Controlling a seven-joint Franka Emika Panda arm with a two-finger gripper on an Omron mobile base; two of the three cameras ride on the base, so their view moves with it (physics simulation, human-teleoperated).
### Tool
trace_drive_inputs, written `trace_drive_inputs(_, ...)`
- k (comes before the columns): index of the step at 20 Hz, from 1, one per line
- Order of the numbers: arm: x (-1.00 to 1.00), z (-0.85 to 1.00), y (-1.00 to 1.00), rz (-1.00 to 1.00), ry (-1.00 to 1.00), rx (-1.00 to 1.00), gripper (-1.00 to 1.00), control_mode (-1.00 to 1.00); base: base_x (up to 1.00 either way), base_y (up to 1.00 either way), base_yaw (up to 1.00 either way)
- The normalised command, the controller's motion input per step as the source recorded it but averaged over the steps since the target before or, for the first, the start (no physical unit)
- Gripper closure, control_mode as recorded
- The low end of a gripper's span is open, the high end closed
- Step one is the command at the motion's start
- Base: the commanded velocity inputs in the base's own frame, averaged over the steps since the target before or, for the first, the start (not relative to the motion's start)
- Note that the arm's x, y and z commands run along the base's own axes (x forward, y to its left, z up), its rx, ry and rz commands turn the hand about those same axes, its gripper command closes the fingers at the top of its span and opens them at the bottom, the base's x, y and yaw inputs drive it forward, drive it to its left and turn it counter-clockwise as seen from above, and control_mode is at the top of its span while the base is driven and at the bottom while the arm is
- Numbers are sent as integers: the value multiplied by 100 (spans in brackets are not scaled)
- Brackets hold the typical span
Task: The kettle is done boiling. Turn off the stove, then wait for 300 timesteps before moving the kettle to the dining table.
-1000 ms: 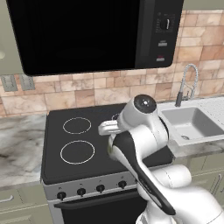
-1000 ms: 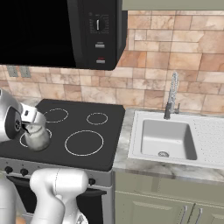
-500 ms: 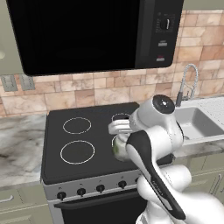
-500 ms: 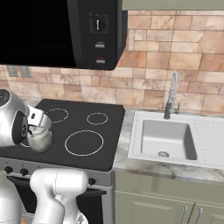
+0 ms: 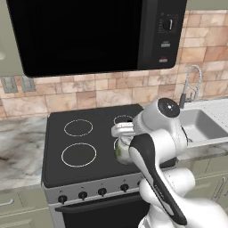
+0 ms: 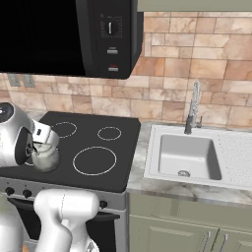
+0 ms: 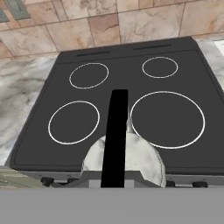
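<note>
A: What hangs on the wall?
B: A black microwave (image 6: 64, 37) against a tan stone-tile backsplash (image 6: 197, 64).
A: And to the right?
B: A marble tabletop (image 6: 162, 186) with a steel sink (image 6: 189, 157) and faucet (image 6: 193, 107), pale green cabinets (image 6: 167, 229) below.

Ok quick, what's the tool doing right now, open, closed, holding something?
Tool: closed on the kettle, gripping its black handle from above, over the stove.

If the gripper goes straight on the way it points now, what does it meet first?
Most likely the black arched handle of the small pale grey-green kettle, directly ahead in the hand view; whether they already touch is unclear.
</note>
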Motion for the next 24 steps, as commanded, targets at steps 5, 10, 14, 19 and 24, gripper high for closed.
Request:
trace_drive_inputs(5, 0, 0, 0, 0, 0, 0, 100, -100, 0, 0, 0)
trace_drive_inputs(10, -9, 0, -1, 0, -4, 0, 100, 100, -16, -7, -3)
trace_drive_inputs(14, 0, 0, 0, 0, 0, 0, 100, 100, -36, -14, -11)
trace_drive_inputs(19, 0, 0, 0, 0, 0, 0, 100, 100, -24, -8, -15)
trace_drive_inputs(24, 0, 0, 0, 0, 0, 0, 100, 100, -18, -5, -16)
